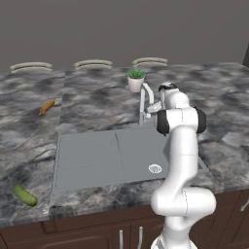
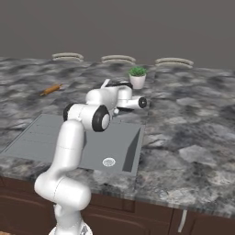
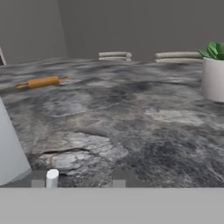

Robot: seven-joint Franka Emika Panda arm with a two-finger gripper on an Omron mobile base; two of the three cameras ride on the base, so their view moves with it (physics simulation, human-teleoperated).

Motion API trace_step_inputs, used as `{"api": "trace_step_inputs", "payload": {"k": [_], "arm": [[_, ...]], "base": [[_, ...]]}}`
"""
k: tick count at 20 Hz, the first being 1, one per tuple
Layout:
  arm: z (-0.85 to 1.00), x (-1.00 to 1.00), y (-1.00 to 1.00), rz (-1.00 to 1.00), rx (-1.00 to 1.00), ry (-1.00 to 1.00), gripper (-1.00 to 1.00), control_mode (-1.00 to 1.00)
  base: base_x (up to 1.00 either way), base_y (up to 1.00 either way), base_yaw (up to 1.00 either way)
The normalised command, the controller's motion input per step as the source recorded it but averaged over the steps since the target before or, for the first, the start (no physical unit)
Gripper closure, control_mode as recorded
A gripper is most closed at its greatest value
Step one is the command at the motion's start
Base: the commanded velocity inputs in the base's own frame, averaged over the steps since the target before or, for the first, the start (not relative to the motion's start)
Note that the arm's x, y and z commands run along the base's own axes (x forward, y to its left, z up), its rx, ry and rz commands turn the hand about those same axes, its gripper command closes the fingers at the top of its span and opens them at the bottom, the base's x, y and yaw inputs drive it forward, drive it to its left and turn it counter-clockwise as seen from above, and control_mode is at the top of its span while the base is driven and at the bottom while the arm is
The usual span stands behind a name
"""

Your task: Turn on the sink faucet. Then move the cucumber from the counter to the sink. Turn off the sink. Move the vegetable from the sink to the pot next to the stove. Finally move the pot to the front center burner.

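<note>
The silver sink faucet (image 1: 142, 104) stands behind the grey sink (image 1: 97, 155), and my hand is close against its right side. In the hand view my gripper (image 3: 78, 183) is open and low over the counter (image 3: 131, 122). A small silver stub (image 3: 52, 177), which looks like the faucet's lever, rises between the tips, close to the left one. The dark green cucumber (image 1: 24, 194) lies on the counter at the sink's front left corner. I see no water in the sink (image 2: 41, 137). The pot and stove are out of view.
An orange rolling pin (image 1: 46, 106) (image 2: 51, 89) (image 3: 43, 82) lies on the counter, back left of the sink. A white pot with a green plant (image 1: 135, 80) (image 2: 137, 78) (image 3: 213, 74) stands just behind the faucet. Pale chair backs line the far edge of the counter.
</note>
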Motion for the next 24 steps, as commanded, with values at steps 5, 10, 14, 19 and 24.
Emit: {"api": "trace_step_inputs", "payload": {"k": [5,10,14,19,24], "arm": [[-0.69,0.00,-0.76,-0.01,0.00,0.00,1.00,-1.00],[-0.70,0.00,-0.72,-0.01,0.01,0.00,1.00,-1.00],[-0.69,0.00,-0.64,-0.02,0.01,0.02,-1.00,-1.00],[-0.15,0.00,-0.31,-0.04,0.02,0.00,-1.00,-1.00],[0.16,0.00,-0.32,-0.07,0.03,0.00,-1.00,-1.00]], "base": [[0.00,0.00,0.00],[0.00,0.00,0.00],[0.00,0.00,0.00],[0.00,0.00,0.00],[0.00,0.00,0.00]]}}
